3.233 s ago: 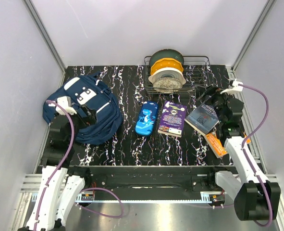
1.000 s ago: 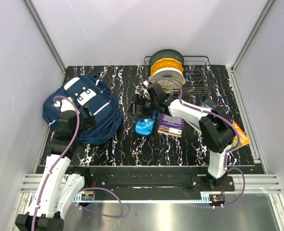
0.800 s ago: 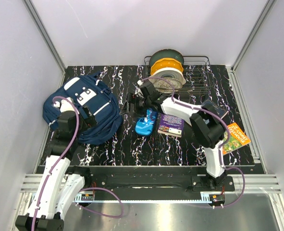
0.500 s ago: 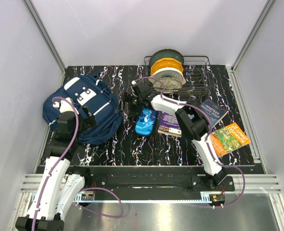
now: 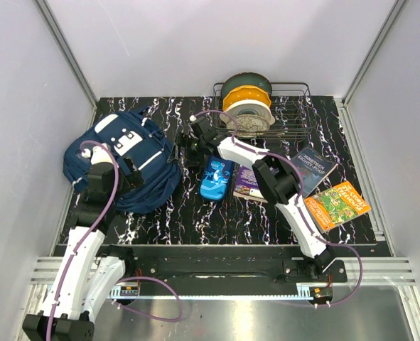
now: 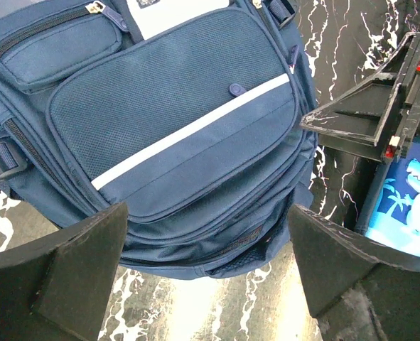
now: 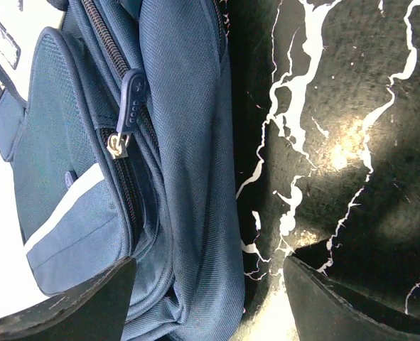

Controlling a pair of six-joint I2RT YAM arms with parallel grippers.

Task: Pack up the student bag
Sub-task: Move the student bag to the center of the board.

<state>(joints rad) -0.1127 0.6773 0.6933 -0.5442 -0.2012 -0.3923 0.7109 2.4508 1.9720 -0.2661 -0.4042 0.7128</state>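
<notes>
The student bag (image 5: 124,158), navy with white patches and a thin white stripe, lies at the table's left. Its front pocket fills the left wrist view (image 6: 174,121). My left gripper (image 5: 128,172) hovers over the bag's near side, open and empty (image 6: 206,273). My right gripper (image 5: 186,145) reaches across the table to the bag's right edge, open and empty (image 7: 210,302). It also shows in the left wrist view (image 6: 377,117). The right wrist view shows the bag's side (image 7: 188,142) with a closed zipper and its pull (image 7: 133,106).
A bright-blue pencil case (image 5: 216,177) lies just right of the bag, under the right arm. A purple book (image 5: 245,185), a dark book (image 5: 313,165) and an orange book (image 5: 337,204) lie to the right. A wire rack (image 5: 295,106) with plates stands at the back.
My right arm has swung from the books at the right, left across the pencil case, to the bag's right edge. The left arm has barely moved.
</notes>
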